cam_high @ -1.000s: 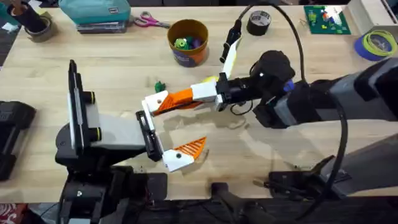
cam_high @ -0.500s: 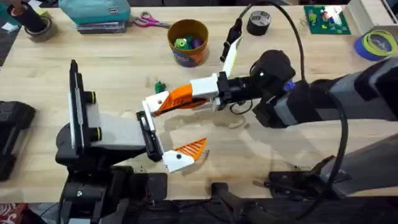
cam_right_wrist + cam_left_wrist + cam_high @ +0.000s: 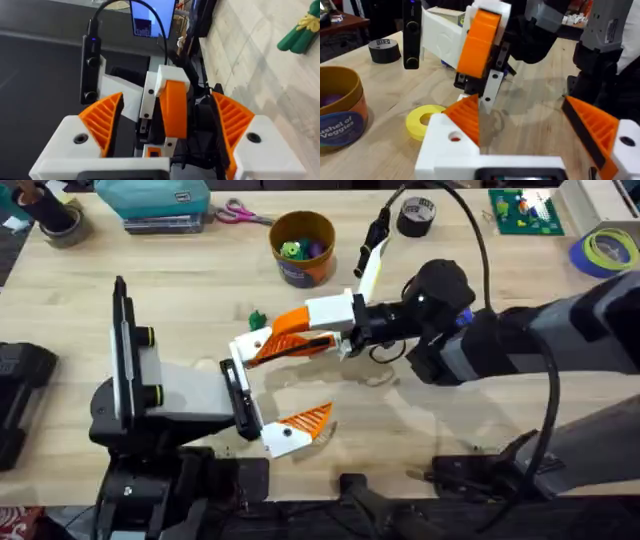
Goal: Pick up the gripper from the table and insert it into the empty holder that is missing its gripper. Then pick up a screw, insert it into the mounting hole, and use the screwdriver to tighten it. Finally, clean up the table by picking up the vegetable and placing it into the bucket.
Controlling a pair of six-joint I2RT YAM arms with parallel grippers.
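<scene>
Orange finger of the right gripper [image 3: 467, 117] hovers just above the left gripper's finger nearer the bucket [image 3: 302, 248]. The left gripper [image 3: 280, 385] is spread wide. The right gripper [image 3: 167, 102], its 2 jaws spread too, hangs just above that finger's tip, near the vegetable [image 3: 256, 318].

Light wooden table [image 3: 180, 300], planked grain, seen from overhead. At 12 o'clock: the bucket [image 3: 302, 247], upright, small toys inside. At 11 o'clock: scissors [image 3: 240, 215] beside a teal case [image 3: 152, 198]; 1 tape roll [image 3: 62, 225] at the far corner. At 1 o'clock: black tape roll [image 3: 416, 216]. At 2 o'clock: green board [image 3: 524, 210], blue ring [image 3: 606, 250]. Near centre: the vegetable [image 3: 256, 319], lying flat. Yellow disc [image 3: 424, 120] flat on the wood.
</scene>
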